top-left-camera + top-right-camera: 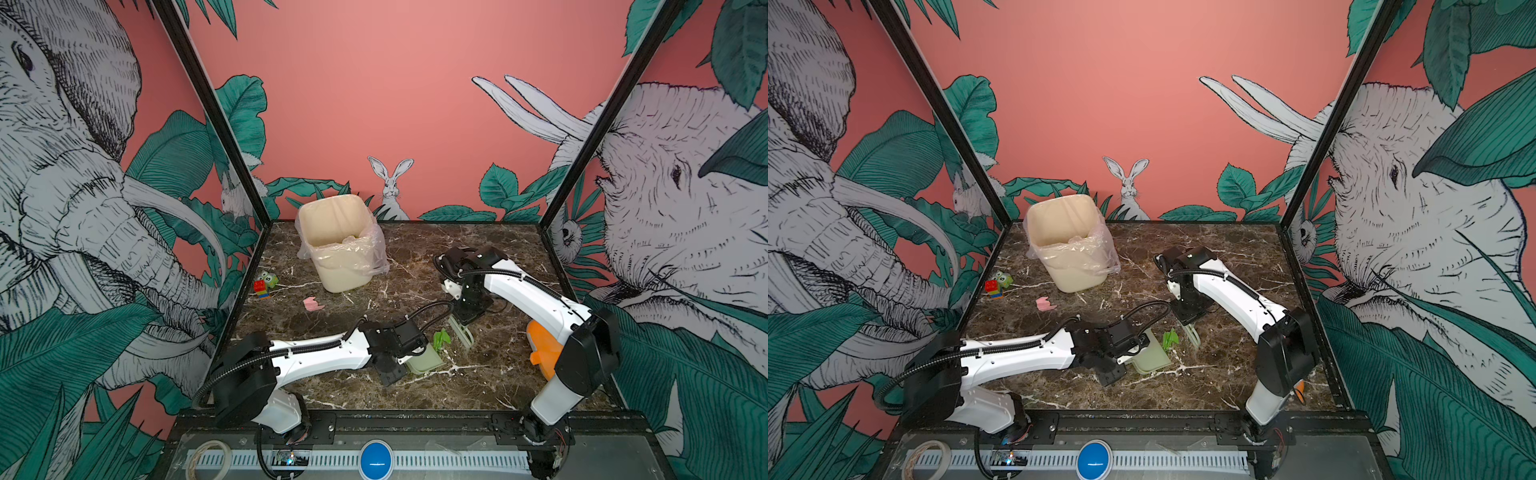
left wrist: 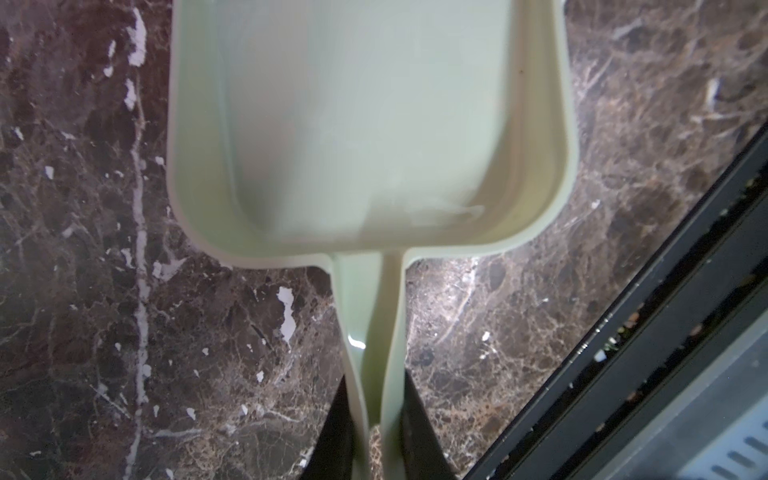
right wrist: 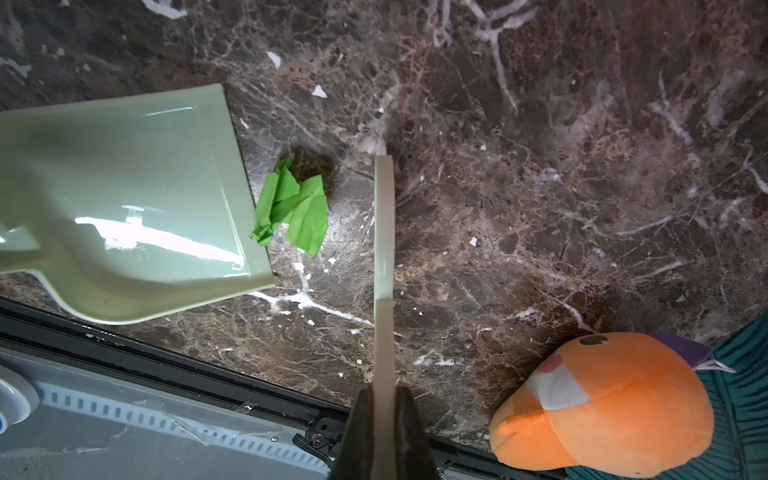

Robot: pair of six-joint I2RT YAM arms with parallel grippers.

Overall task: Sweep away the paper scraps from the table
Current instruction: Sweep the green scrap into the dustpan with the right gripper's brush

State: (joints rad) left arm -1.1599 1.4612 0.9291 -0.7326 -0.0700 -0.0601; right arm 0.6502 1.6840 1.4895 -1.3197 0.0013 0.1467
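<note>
Left claw (image 2: 375, 378) pinching dustpan (image 2: 353, 124) handle; right claw (image 3: 384, 391) pinching brush (image 3: 383, 249).

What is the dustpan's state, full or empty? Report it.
Empty. The left wrist view shows the dustpan bare inside; the green paper scrap lies on the table at its lip, not in it.

Stretching the left arm (image 1: 316, 353) low and nearly level from the near-left base toward the middle, with the left wrist (image 1: 395, 338) tipping downward. Pinching the left gripper (image 2: 376, 384) on the dustpan handle (image 2: 374, 316), a black finger (image 2: 338, 424) on each side. Raising the right arm (image 1: 528, 291) from the near-right base, folding at the elbow, reaching toward the far middle, and turning the right wrist (image 1: 467, 286) down. Clamping the right gripper (image 3: 384, 392) on the thin sweeper (image 3: 383, 232), near the left wrist.
</note>
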